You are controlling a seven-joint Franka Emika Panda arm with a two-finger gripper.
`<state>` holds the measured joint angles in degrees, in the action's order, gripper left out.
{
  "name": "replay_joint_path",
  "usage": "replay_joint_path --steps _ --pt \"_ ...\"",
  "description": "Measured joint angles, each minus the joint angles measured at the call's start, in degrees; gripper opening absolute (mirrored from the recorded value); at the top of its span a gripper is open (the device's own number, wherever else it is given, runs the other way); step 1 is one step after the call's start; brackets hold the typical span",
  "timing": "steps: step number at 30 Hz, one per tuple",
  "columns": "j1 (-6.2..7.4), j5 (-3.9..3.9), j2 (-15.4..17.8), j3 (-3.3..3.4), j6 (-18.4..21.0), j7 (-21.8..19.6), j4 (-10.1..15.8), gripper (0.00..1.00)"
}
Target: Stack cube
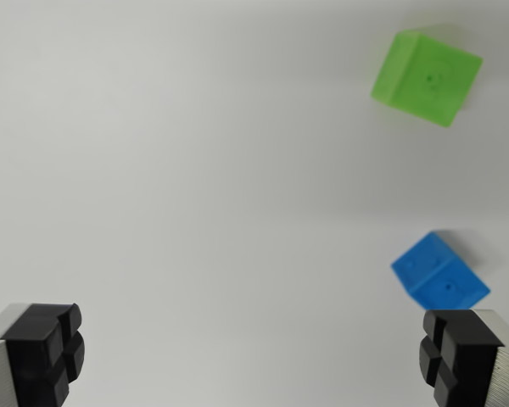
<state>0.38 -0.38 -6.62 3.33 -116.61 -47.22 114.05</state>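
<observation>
Gripper (250, 356) fingers stand wide apart, empty, cut off at the bottom edge. Blue cube (439, 273) sits just beyond the right finger, corner turned toward it, seemingly untouched. Farther off, green cube (426, 78), blurred, skewed.

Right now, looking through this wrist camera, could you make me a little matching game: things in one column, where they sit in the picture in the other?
Things:
1. green cube
2. blue cube
3. fingers
4. white table

Places:
A. bottom corners, spread wide apart
B. upper right
C. lower right, just above one finger
D. all across the background

Pairs: 1-B, 2-C, 3-A, 4-D
</observation>
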Motion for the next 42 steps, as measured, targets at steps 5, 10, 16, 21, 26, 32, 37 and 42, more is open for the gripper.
replay_joint_path --steps 5,10,16,21,26,32,37,42 --pt "0.00 0.00 0.00 0.00 0.00 0.00 0.00 1.00" --pt "0.00 0.00 0.00 0.00 0.00 0.00 0.00 1.00" --pt "-0.03 0.00 -0.03 0.02 -0.09 0.00 0.05 1.00" --pt "-0.16 0.00 -0.38 0.15 -0.51 0.00 0.15 1.00" --pt "-0.38 0.00 -0.88 0.30 -1.29 -0.01 0.34 1.00" --pt "-0.64 0.00 -1.59 0.66 -2.73 -0.17 0.84 1.00" --pt "-0.96 0.14 -2.52 1.01 -4.09 -0.34 1.17 1.00" --pt "-1.35 0.35 -3.40 1.33 -5.59 -0.51 1.53 1.00"
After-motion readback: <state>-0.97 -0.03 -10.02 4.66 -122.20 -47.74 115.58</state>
